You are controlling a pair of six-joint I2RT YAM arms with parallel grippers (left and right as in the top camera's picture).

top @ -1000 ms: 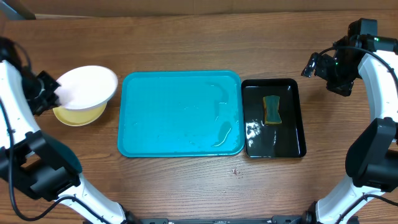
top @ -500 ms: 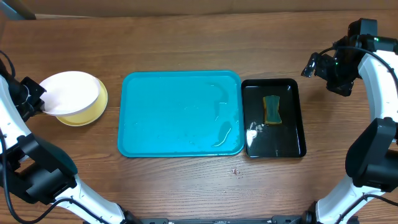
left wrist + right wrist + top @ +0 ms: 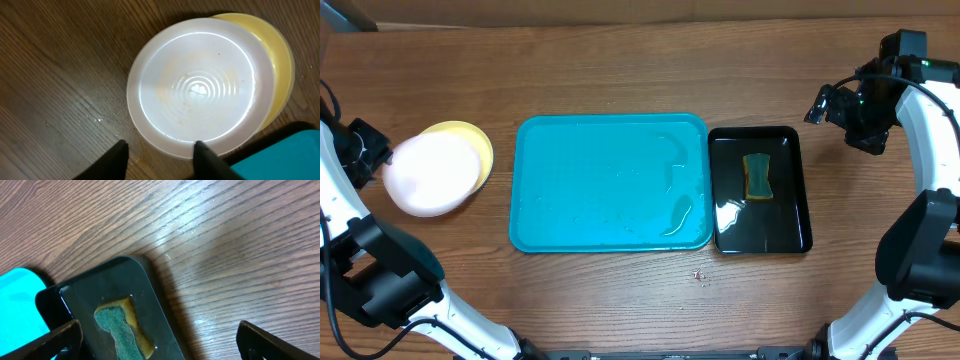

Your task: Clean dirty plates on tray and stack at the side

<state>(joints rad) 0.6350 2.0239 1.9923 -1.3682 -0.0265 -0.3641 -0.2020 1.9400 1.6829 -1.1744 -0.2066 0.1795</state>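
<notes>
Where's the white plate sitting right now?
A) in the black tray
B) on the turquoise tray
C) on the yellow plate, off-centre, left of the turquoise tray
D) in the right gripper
C: the white plate lies on the yellow plate, overhanging it, on the table left of the turquoise tray.

The black tray (image 3: 790,222) is my landmark: glossy, narrow, lying flat on the wooden table (image 3: 620,70). Inside it, toward its far end and roughly centred between its long walls, I see a sponge (image 3: 757,176) with its green scouring face up over a yellow body (the sides pinch in like a waist). A bright glare (image 3: 728,211) sits on the tray's floor by its near-left corner. Just off that corner, on bare wood, lie a few tiny specks (image 3: 698,274) — too small for me to identify.
</notes>
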